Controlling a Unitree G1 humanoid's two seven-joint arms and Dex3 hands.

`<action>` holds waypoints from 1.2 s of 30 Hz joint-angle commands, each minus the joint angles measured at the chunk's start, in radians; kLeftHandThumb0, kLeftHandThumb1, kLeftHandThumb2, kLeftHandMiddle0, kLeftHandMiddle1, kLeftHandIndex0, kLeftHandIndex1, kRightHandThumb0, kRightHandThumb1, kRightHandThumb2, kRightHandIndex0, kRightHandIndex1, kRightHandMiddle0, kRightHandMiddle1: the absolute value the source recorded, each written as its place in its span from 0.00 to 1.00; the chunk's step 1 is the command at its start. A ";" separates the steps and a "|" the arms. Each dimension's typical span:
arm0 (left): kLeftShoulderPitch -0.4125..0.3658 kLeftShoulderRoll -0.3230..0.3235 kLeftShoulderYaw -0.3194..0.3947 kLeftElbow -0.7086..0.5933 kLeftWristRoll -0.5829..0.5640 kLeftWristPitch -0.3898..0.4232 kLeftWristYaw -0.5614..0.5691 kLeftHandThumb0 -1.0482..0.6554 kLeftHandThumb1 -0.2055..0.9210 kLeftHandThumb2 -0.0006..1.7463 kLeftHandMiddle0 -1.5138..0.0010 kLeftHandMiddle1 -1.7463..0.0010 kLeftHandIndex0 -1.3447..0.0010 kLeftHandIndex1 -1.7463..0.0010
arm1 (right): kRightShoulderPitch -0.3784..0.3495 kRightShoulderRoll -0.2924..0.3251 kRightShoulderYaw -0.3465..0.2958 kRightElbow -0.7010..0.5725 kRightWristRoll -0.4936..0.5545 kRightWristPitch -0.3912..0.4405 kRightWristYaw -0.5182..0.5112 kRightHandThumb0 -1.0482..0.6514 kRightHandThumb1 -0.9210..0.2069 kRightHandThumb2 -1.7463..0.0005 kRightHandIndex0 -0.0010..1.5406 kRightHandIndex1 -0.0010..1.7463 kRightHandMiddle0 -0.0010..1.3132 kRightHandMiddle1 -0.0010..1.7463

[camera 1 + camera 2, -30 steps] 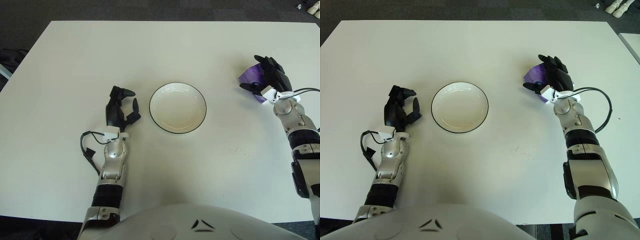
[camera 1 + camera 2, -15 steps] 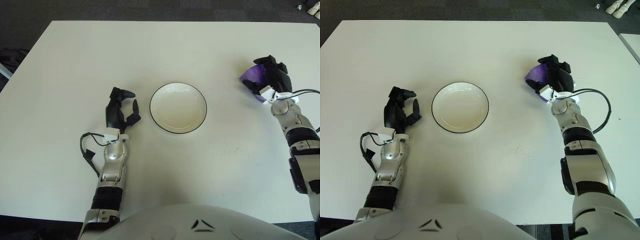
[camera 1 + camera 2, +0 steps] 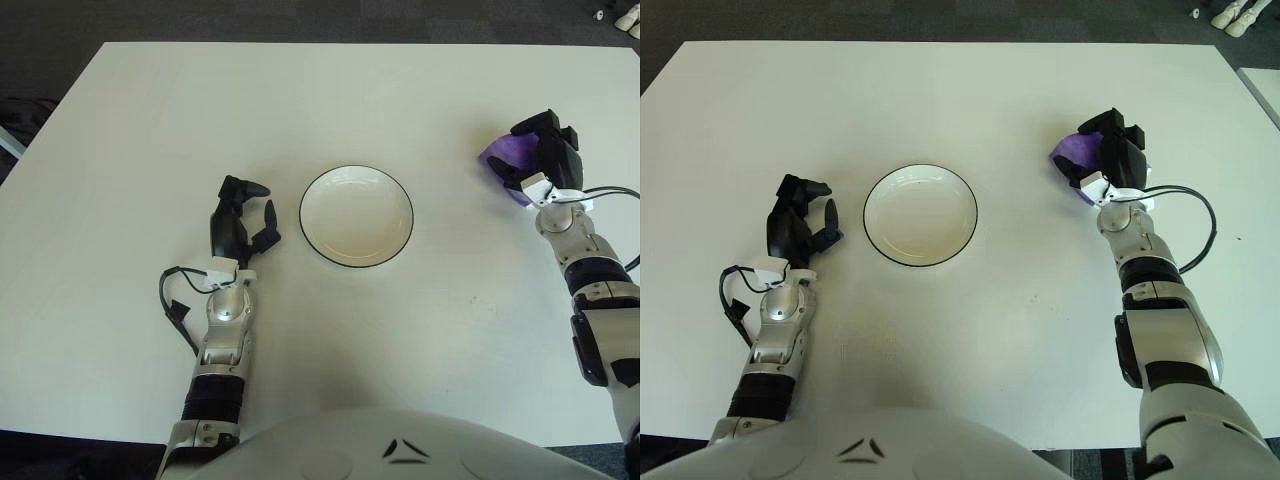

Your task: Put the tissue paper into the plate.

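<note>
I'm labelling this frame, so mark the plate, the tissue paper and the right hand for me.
plate (image 3: 400,190): left eye view, on its dark rim at the right.
tissue paper (image 3: 497,155): left eye view, on the purple part left of the fingers.
right hand (image 3: 1118,158): right eye view, on the hand's middle.

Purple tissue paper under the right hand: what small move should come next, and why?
Probably lift it slightly off the white table. The right hand is curled around the crumpled purple tissue paper, which sits far to the right of the empty white black-rimmed plate. The left hand shows left of the plate.
</note>
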 commanded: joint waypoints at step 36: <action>0.105 -0.010 0.014 0.064 -0.002 0.032 -0.009 0.38 0.68 0.58 0.55 0.23 0.69 0.00 | 0.188 0.267 -0.189 -0.120 0.393 -0.219 0.186 0.54 0.68 0.10 0.88 1.00 0.84 1.00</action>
